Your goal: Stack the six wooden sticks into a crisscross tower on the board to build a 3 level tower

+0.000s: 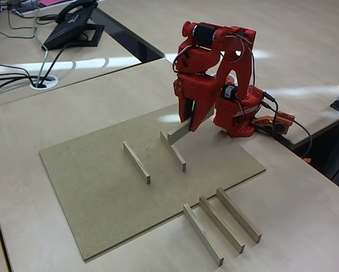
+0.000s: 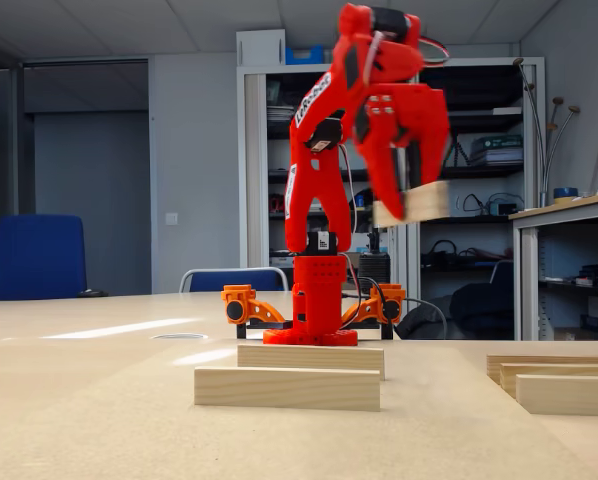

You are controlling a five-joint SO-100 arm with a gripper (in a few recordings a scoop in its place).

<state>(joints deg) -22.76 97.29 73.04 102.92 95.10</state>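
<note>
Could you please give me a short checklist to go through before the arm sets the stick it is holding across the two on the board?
1. Grip on the held stick: ok, the gripper is shut on it, stick clear of the board.
2. Base layer: ok, two sticks lie roughly parallel and apart on the board.
3. Held stick's heading: ok, in the high fixed view it runs across the base pair.
4. Held stick level: not ok, it tilts in the low fixed view.
5. Position over both base sticks: not ok, it hangs behind the right one.
6. Spare sticks: ok, three lie on the desk beside the board.
</note>
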